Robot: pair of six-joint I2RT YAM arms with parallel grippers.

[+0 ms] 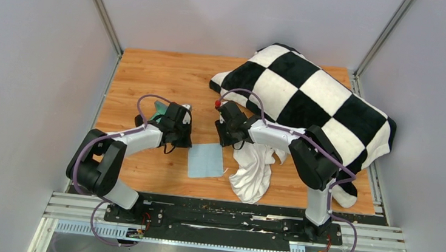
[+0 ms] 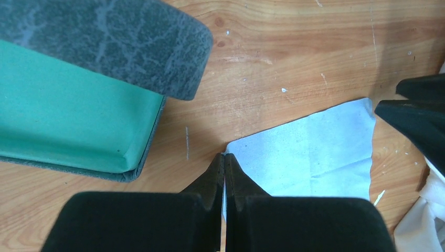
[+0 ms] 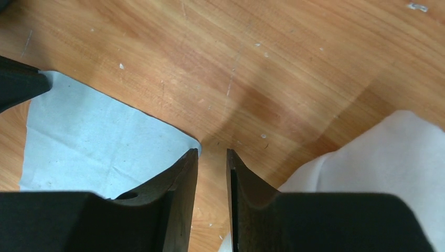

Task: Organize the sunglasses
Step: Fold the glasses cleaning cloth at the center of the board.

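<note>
No sunglasses show in any view. The grey-blue case [image 1: 159,114] lies open beside my left gripper, and its mint-green inside [image 2: 78,115] is bare. A square light-blue cloth [image 1: 205,160] lies flat on the wood between the arms. My left gripper [image 2: 224,156] is shut, its tips pinching the cloth's [image 2: 309,157] top left corner. My right gripper [image 3: 212,152] is open by a narrow gap, with only bare wood between its tips. It stands at the cloth's [image 3: 94,142] other top corner, one finger over the edge.
A black-and-white checkered blanket [image 1: 308,97] covers the far right of the wooden table [image 1: 152,71]. A crumpled white cloth [image 1: 253,171] lies under the right arm, next to the blue cloth. Grey walls close in on both sides.
</note>
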